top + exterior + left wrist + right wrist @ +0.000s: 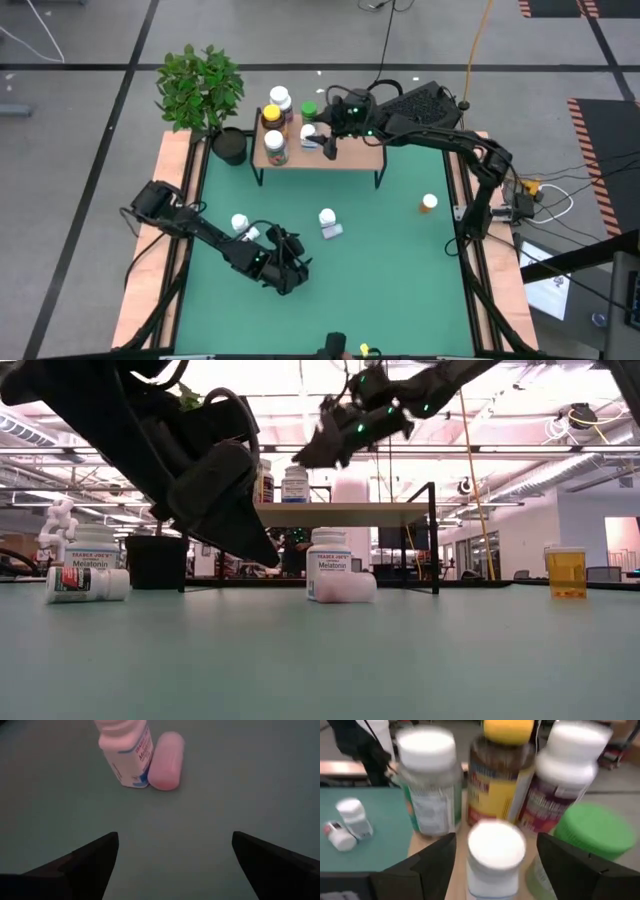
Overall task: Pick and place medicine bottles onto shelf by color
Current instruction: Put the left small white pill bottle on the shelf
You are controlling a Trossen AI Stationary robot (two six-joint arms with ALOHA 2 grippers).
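Note:
The shelf [350,155] stands at the table's far side with several medicine bottles on its left end: white-capped ones [280,97], a yellow-capped one [506,770] and a green-capped one [595,827]. My right gripper [496,870] hovers open over the shelf, its fingers on either side of a small white-capped bottle [496,847] that stands on the shelf top, with a gap on each side. My left gripper [175,865] is open low over the table near its middle. It points at an upright white bottle [127,755] and a bottle lying beside it [166,760].
Two more white bottles [245,228] sit on the green table [400,280] close to my left arm. An amber bottle [428,203] stands toward the right edge. A potted plant [205,95] stands off the shelf's left end.

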